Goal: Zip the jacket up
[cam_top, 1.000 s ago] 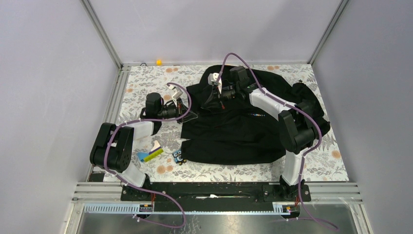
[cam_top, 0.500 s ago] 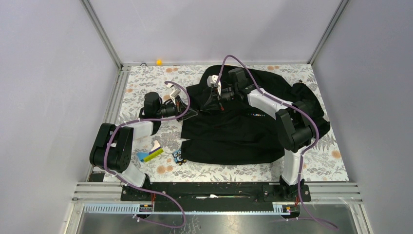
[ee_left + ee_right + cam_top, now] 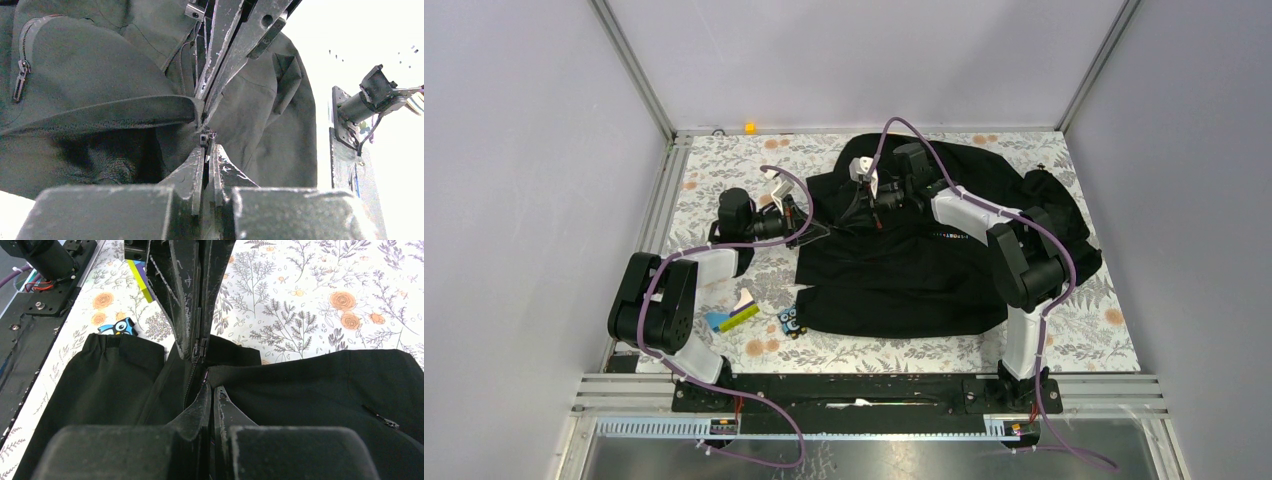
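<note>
Jacket [image 3: 904, 270] lies on table [image 3: 1114, 330], right of centre, spread from far edge toward near side. My left gripper [image 3: 207, 150] at jacket's left edge; my right gripper [image 3: 211, 390] just right of it, over jacket's far-left part, its arm crossing jacket from right. In wrist views, the two meet tip to tip on zip line [image 3: 192, 375], slider [image 3: 200, 348] at left gripper's tips. Small toy [image 3: 792, 322] just beside jacket's near-left corner; card stack [image 3: 732, 316] further left. Small block [image 3: 749, 127] on far rim, well apart
</note>
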